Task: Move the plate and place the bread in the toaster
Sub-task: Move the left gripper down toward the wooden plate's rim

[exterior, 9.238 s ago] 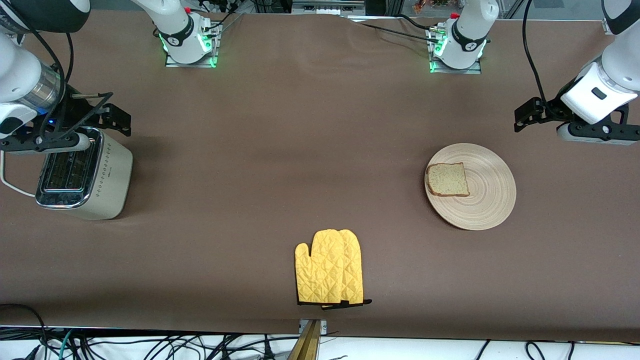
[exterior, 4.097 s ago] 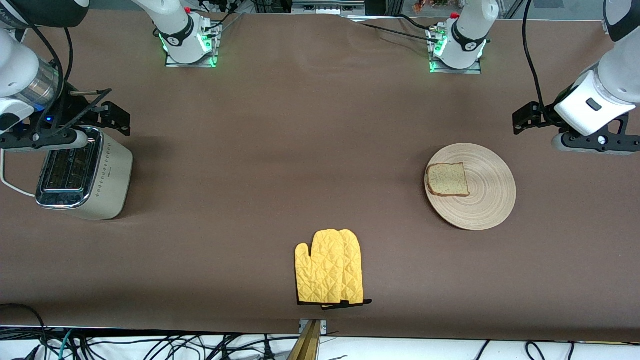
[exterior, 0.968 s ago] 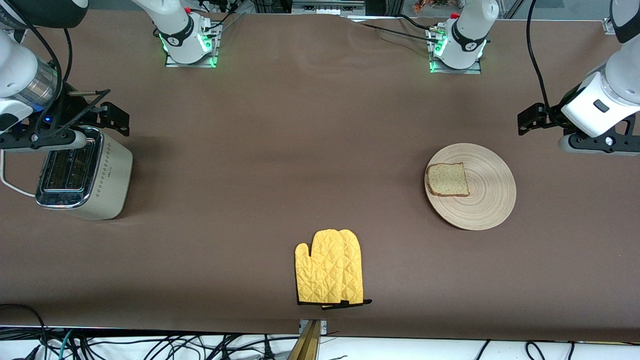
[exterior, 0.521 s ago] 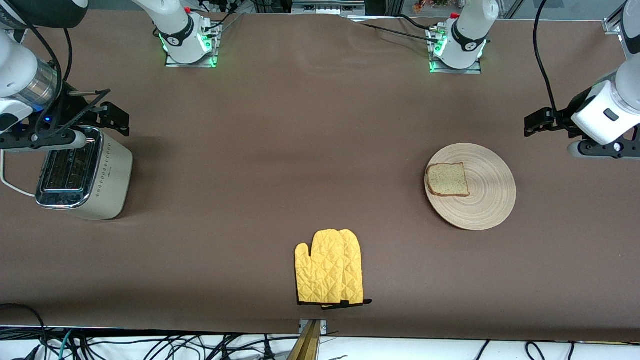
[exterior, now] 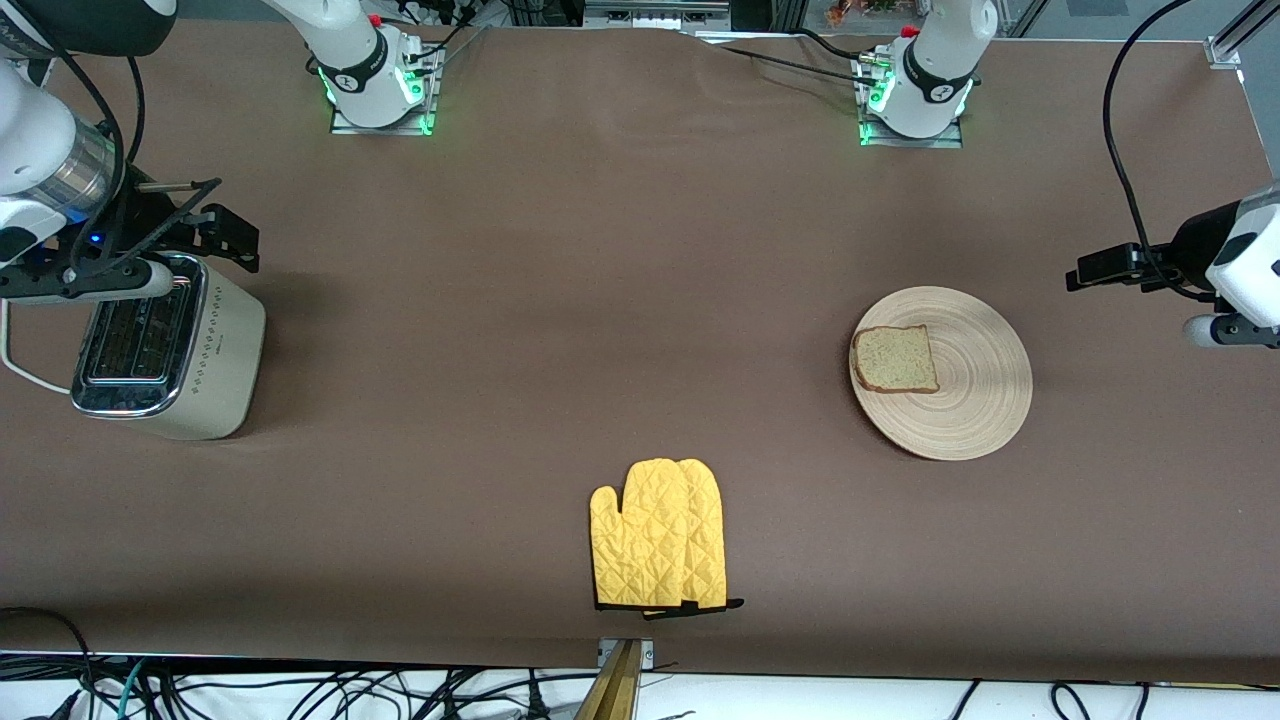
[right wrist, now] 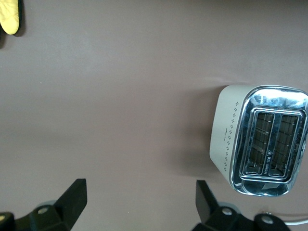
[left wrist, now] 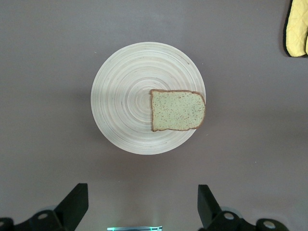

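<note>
Left gripper (left wrist: 142, 206) swung outward, fingers spread empty, up over the table's left-arm end.
Bread (exterior: 895, 359) lay at nine o'clock on plate (exterior: 941, 373); right gripper (right wrist: 139, 202), spread empty, waited by toaster (exterior: 165, 345); nothing grasped yet.

The front camera sits high across the brown cloth-covered table (exterior: 620, 300), facing the two arm bases along its top edge, and takes in the whole surface. The left wrist camera looks straight down from well above the round light-beige grooved plate (left wrist: 130, 110) with its square speckled bread slice (left wrist: 177, 110), both also seen in the front view toward the left arm's end. The right wrist camera likewise looks straight down, with the cream-white chrome-topped toaster (right wrist: 260, 139) near one edge. The yellow quilted oven mitt (exterior: 660, 535) shows whole from the front; the yellow patch at each wrist frame's corner is probably the same mitt.
</note>
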`<state>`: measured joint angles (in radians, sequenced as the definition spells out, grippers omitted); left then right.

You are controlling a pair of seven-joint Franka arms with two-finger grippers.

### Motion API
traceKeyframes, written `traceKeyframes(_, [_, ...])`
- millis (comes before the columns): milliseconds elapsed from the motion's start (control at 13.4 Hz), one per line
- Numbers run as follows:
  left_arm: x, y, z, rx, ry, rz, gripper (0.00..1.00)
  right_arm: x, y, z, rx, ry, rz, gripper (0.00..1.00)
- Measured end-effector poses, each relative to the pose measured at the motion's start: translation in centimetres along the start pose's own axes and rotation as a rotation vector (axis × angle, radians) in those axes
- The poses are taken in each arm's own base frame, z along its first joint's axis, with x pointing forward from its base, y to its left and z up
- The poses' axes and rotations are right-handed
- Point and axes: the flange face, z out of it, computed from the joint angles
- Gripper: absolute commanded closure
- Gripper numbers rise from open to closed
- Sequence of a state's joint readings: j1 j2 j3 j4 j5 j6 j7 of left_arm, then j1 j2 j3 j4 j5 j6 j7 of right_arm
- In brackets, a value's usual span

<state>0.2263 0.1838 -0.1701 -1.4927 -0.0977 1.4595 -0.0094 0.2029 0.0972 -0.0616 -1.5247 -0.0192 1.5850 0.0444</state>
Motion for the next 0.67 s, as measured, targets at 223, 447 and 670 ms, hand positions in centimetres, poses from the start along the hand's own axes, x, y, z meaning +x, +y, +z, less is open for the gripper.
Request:
traceKeyframes(223, [0.5,-2.3,0.5,-0.088,-0.005,0.059,0.0,0.0,0.0,0.0,0.0,0.0,0.0,0.0])
traceKeyframes(447, [1.8,-8.0,2.5,-0.211,-0.011,0.125,0.0,0.0,0.0,0.0,0.0,0.0,0.0,0.0])
traceKeyframes(670, [3.0,-13.7,5.6,-0.346,-0.001,0.206,0.0,0.0,0.0,0.0,0.0,0.0,0.0,0.0])
